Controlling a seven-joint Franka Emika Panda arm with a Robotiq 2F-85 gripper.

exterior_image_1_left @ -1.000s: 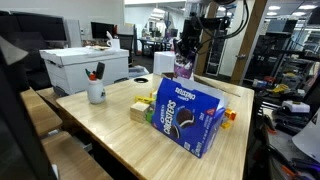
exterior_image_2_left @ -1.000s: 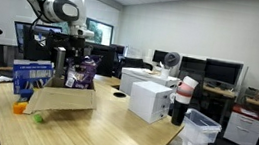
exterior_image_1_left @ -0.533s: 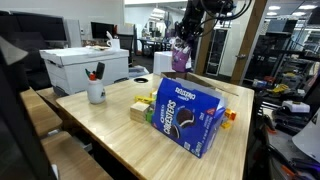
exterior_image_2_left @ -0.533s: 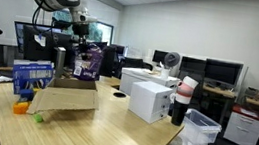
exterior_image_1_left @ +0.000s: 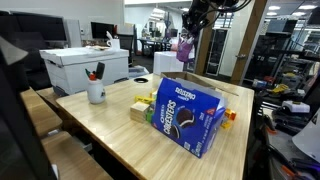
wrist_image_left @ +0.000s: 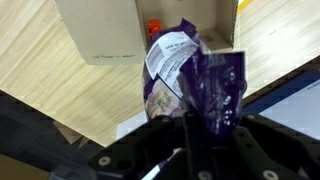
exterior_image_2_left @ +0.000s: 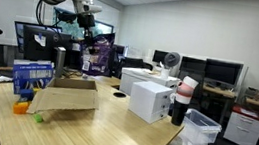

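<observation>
Standing on the left of the wooden table (exterior_image_1_left: 110,128) is a white cup (exterior_image_1_left: 96,93) with pens in it. Next comes the blue cookie box (exterior_image_1_left: 188,118). High above it, the gripper (exterior_image_1_left: 189,32) pinches the top of the purple bag (exterior_image_1_left: 184,48) tight. The bag hangs in the air over the open brown box (wrist_image_left: 100,30).

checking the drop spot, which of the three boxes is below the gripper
The open brown cardboard box; the blue cookie box stands beside it, and the white lidded box sits farther off.
</observation>
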